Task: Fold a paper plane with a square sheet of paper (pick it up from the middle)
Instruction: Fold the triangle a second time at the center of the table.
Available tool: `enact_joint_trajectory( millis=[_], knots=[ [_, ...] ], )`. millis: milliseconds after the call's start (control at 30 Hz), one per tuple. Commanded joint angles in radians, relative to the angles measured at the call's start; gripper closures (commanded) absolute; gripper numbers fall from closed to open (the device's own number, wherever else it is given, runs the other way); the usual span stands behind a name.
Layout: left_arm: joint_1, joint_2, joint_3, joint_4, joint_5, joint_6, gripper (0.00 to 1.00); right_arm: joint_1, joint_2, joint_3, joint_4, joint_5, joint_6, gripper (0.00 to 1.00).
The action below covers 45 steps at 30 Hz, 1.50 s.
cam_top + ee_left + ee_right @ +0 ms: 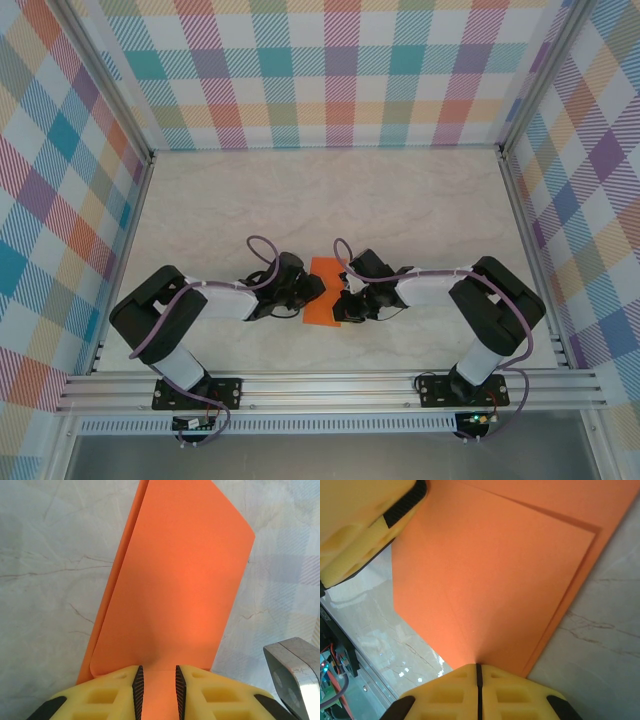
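Note:
The square sheet of paper (322, 295) is bright orange and lies folded over on the pale table between my two grippers. In the left wrist view the folded sheet (180, 580) runs away from my left gripper (156, 687). Its jaws stand a little apart, open, with orange paper showing in the gap. In the right wrist view the paper (490, 580) comes to a pinch at my right gripper (478, 672), whose jaws are shut on its edge. From above, the left gripper (308, 292) and right gripper (343, 300) face each other across the sheet.
The marble-patterned table (330, 200) is walled by checked panels on three sides. An aluminium rail (330, 388) with both arm bases runs along the near edge. A yellow finger of the left gripper (360, 520) sits close above the paper in the right wrist view.

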Motion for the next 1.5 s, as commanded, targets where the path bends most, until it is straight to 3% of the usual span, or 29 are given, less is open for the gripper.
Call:
enact_joint_trajectory(
  millis=[0,533,900,1167,1467],
  knots=[
    [0.065,0.05,-0.02,-0.06,-0.109,0.045,0.73,0.006,0.036,-0.045,-0.128,0.074,-0.012,0.92],
    [0.194,0.056,-0.032,-0.056,-0.05,0.096,0.73,0.007,0.04,-0.032,-0.135,0.078,-0.009,0.92],
    [0.23,-0.089,-0.019,-0.145,0.002,0.13,0.71,0.007,0.044,-0.013,-0.134,0.075,-0.009,0.92],
    [0.133,-0.195,-0.01,-0.157,0.078,0.125,0.69,0.006,0.037,-0.008,-0.131,0.077,-0.007,0.92],
    [0.028,-0.036,0.063,-0.065,0.122,0.107,0.7,0.007,0.011,0.004,-0.119,0.063,-0.009,0.91]
  ],
)
